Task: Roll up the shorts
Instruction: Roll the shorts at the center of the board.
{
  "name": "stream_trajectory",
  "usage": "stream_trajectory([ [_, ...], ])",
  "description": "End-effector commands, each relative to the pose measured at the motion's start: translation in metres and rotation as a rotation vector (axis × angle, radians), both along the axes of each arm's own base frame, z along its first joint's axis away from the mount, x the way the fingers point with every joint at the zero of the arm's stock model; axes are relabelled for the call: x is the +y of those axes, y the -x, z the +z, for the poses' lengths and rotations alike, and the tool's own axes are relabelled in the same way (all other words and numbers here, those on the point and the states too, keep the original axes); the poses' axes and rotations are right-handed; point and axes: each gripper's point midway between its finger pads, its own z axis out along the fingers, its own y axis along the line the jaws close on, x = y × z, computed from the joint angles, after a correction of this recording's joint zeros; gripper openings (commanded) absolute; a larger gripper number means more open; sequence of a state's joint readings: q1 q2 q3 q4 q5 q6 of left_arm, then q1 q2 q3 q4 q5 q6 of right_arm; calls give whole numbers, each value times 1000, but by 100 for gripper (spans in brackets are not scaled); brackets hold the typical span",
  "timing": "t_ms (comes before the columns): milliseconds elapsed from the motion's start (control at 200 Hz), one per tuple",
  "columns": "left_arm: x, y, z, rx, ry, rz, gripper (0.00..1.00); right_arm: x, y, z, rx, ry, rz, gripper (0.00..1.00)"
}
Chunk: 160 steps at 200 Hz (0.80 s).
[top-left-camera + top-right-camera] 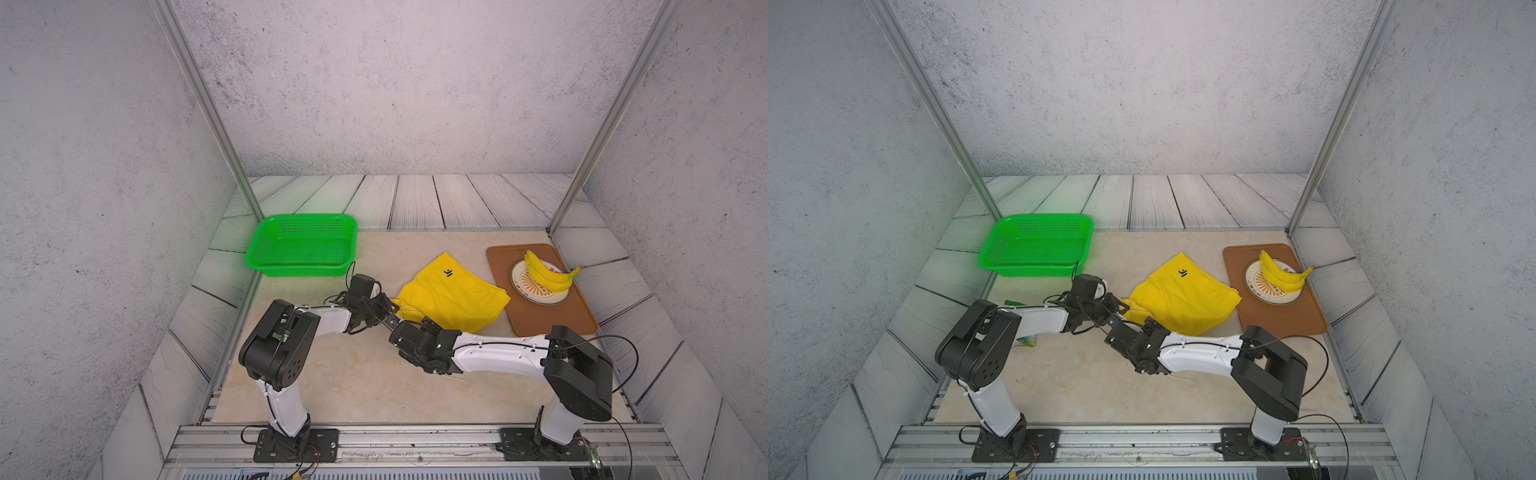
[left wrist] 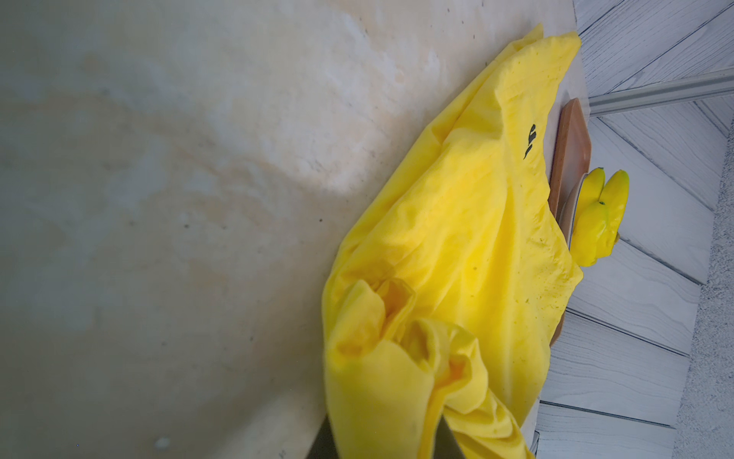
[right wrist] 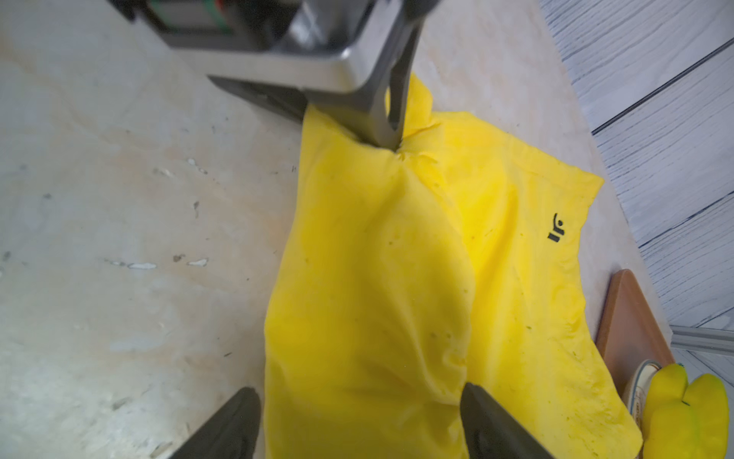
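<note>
My left claw is clamped on the left corner of the shorts, and the cloth bunches into folds where I pinch it. From there the bright yellow fabric spreads rightward as a wrinkled, roughly flat sheet on the beige table, near its middle and not yet rolled. A small black logo shows near the far corner. My right claw sits at the near edge, just right of my left one. Its fingers stand wide apart with the cloth running between them, and I cannot tell whether they touch it. The right corner of the shorts reaches the left edge of the brown tray.

At far left the green basket stands in the back corner, apart from the shorts, with bare table between. Behind the shorts the surface runs bare to the back edge. In front of both my arms lies a broad bare stretch. On the right the tray holds a plate with bananas, close by the shorts' right side.
</note>
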<state>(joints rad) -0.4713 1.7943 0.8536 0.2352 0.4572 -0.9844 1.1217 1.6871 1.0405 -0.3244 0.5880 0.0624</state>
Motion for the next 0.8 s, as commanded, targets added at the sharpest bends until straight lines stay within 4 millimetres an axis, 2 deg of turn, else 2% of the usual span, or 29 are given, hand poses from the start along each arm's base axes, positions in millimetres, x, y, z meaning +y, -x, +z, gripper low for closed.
stream_trajectory([
  [0,20,36,-46,192,-111,1,0,-2,-7,4,-37,47,5,84],
  [75,21,36,-47,194,-111,4,0,-2,-11,-8,-20,71,-1,84],
  [180,20,36,-47,201,-110,4,0,-9,-11,-37,29,117,-20,85],
  [375,21,36,-45,209,-113,1,0,-23,4,-73,116,151,-42,85],
  [646,25,35,-43,224,-96,11,0,-40,14,-93,165,178,-80,82],
  [796,25,36,-37,218,-84,5,0,-43,12,-83,142,176,-101,81],
])
